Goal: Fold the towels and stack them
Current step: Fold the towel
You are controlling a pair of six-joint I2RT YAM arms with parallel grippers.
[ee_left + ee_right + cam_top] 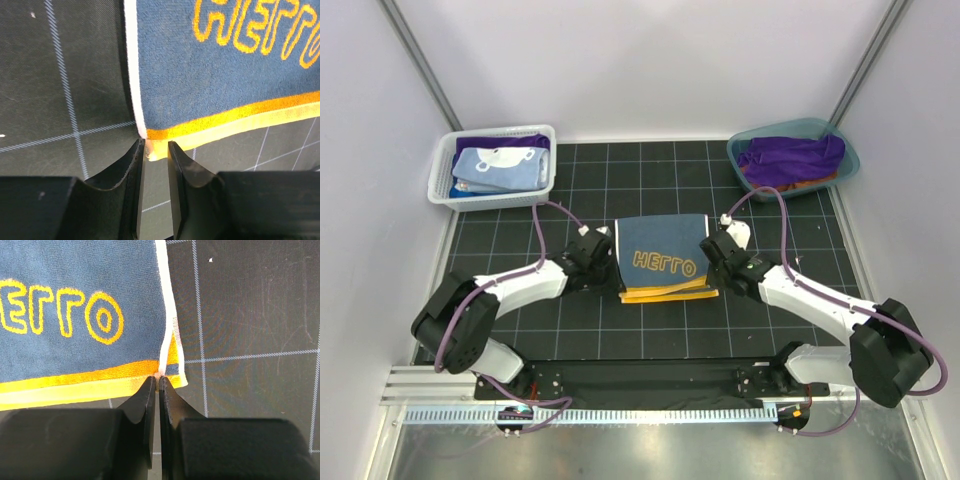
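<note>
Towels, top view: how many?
5 visible. Navy-and-yellow towel mid-mat; purple towel and light blue towel in the white basket; second purple towel over an orange towel in the teal tub. More may be hidden underneath.

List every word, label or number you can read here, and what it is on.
"HELLO": orange outline letters on the navy towel, the Ls upside down.
White print on the blue towel: too small to read.
</note>
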